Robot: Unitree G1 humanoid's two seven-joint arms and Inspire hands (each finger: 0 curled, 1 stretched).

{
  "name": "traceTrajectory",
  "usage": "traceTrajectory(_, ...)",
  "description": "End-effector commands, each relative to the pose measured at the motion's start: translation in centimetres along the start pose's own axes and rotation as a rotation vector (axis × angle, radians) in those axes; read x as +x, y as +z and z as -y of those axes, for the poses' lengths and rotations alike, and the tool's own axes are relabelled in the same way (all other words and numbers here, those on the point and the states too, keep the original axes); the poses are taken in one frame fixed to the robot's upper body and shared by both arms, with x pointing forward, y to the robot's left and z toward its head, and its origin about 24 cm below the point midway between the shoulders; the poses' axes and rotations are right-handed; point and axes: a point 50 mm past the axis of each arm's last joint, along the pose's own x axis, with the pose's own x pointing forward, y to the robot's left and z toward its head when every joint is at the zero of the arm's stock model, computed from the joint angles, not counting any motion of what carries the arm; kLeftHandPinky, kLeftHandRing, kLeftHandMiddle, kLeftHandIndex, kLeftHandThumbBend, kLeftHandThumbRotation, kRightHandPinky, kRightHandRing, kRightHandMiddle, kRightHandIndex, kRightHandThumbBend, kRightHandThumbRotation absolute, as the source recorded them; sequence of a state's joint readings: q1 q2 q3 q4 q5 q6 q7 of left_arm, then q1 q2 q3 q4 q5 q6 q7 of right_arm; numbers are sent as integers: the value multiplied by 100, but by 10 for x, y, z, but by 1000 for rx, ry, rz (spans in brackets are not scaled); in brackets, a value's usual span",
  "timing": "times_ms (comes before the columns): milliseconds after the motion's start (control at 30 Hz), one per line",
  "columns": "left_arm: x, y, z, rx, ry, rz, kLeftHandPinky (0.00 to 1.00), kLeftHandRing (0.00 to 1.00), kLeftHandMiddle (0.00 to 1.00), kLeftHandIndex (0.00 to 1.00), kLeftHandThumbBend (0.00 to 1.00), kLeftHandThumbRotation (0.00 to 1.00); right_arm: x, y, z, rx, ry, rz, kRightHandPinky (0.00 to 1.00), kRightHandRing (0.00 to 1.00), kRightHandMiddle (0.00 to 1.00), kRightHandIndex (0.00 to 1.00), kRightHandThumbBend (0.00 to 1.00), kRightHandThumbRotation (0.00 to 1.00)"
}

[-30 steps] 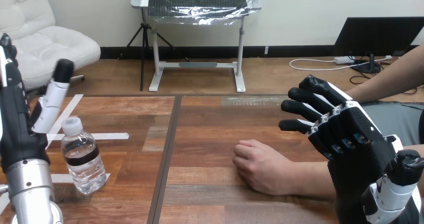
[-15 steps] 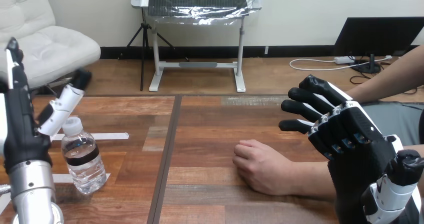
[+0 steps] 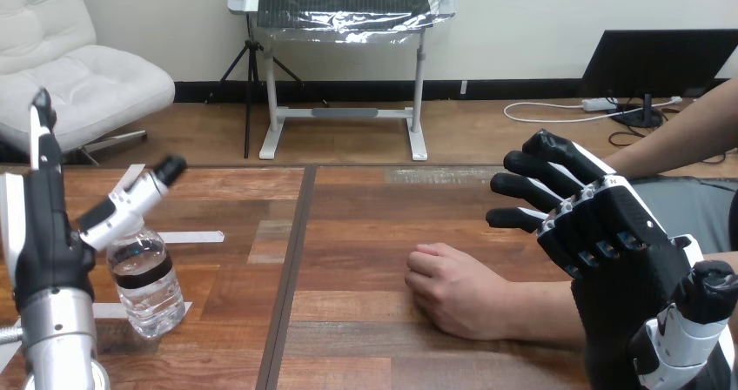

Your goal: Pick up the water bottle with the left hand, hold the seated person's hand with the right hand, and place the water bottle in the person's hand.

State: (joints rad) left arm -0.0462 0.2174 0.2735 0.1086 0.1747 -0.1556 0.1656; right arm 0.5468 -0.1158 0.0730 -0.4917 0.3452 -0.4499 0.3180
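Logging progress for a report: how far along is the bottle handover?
Nothing looks done. The water bottle stands on the table, ungrasped. In hand: the left hand is open beside it, thumb crossing its top. The right hand hangs open, apart from the person's hand, a fist on the table. Left: grasp, hand-hold, placement.

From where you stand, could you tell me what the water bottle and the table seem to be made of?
The water bottle looks like clear glossy plastic: the table shows through it. The table seems wood planks with visible grain, satin finish, possibly laminate.

Black-and-white fingers, silver forearm
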Motion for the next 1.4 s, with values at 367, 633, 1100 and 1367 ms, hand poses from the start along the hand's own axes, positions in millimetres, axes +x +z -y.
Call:
traceTrajectory(367, 15, 0, 3, 93, -13, 24, 100, 100, 100, 100, 100, 2, 8, 5, 1, -6, 13, 55, 68, 78, 80, 81, 94, 97)
traceTrajectory(633, 16, -4, 4, 96, -12, -9, 100, 100, 100, 100, 100, 0, 8, 5, 2, -11, 11, 54, 68, 78, 80, 80, 95, 98)
traceTrajectory(1100, 18, -18, 6, 131, -23, -62, 100, 100, 100, 100, 100, 0, 9, 5, 1, -9, 12, 54, 67, 77, 79, 80, 95, 98)
traceTrajectory(1367, 19, -29, 8, 134, -45, -98, 99, 100, 100, 100, 100, 1, 9, 5, 1, -9, 12, 54, 67, 77, 79, 80, 95, 98)
